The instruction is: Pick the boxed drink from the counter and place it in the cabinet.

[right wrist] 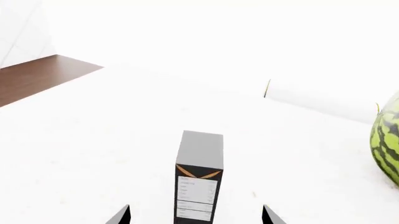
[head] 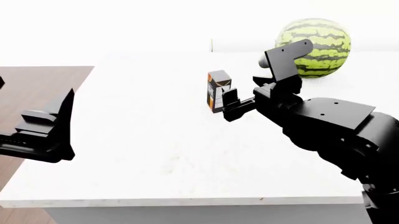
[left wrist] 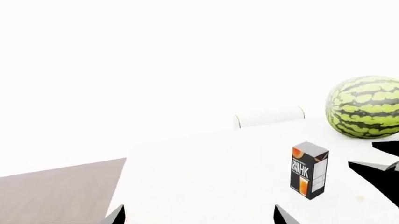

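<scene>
The boxed drink (head: 218, 89) stands upright on the white counter (head: 156, 140), grey on top with an orange-and-black front. My right gripper (head: 227, 103) is open just in front of it. In the right wrist view the boxed drink (right wrist: 199, 175) sits between the spread fingertips of the right gripper (right wrist: 196, 215), not touching either. My left gripper (head: 46, 128) is open and empty over the counter's left edge. In the left wrist view the left gripper (left wrist: 199, 215) holds nothing and the boxed drink (left wrist: 309, 170) stands off to one side. The cabinet is out of view.
A striped green watermelon (head: 313, 46) rests on the counter behind my right arm; it also shows in the left wrist view (left wrist: 366, 107) and the right wrist view (right wrist: 388, 144). A white cylinder (left wrist: 269, 116) lies at the counter's far edge. Brown floor (head: 31, 88) lies left of the counter.
</scene>
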